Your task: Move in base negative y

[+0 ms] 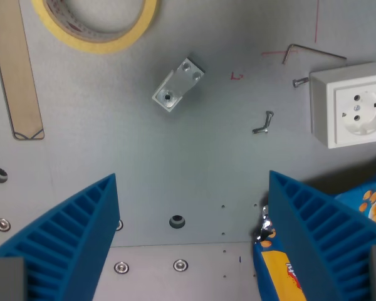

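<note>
The gripper [191, 235] is seen from above, its two blue ribbed fingers [69, 241] spread wide apart at the lower corners of the wrist view. Nothing is held between them. Bare grey table [175, 157] is seen through the gap; their tips appear to hang above it.

Tape roll [97, 25]; socket [354, 106]; bracket [177, 83]

Tape roll [100, 25] top left, bracket [178, 83] center, socket [354, 105] right.
</note>
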Controlling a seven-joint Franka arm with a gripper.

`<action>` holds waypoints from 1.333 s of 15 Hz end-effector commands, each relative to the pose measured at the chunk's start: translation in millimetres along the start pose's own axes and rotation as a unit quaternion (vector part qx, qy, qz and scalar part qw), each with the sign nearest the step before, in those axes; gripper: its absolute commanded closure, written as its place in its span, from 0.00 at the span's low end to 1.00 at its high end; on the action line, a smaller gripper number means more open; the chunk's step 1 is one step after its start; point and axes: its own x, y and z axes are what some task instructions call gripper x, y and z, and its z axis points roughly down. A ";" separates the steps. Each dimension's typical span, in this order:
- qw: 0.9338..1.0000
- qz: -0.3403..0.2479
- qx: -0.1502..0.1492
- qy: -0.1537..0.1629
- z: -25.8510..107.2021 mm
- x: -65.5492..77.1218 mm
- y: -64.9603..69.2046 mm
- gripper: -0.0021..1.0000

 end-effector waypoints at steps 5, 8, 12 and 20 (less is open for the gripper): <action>1.000 0.000 0.000 0.002 -1.6 0.1 25.0 0.00; 1.000 0.000 0.000 0.002 -1.4 0.3 40.0 0.00; 1.000 0.000 0.000 0.002 -1.2 0.7 60.0 0.00; 1.000 0.000 0.000 0.002 -1.1 1.9 100.0 0.00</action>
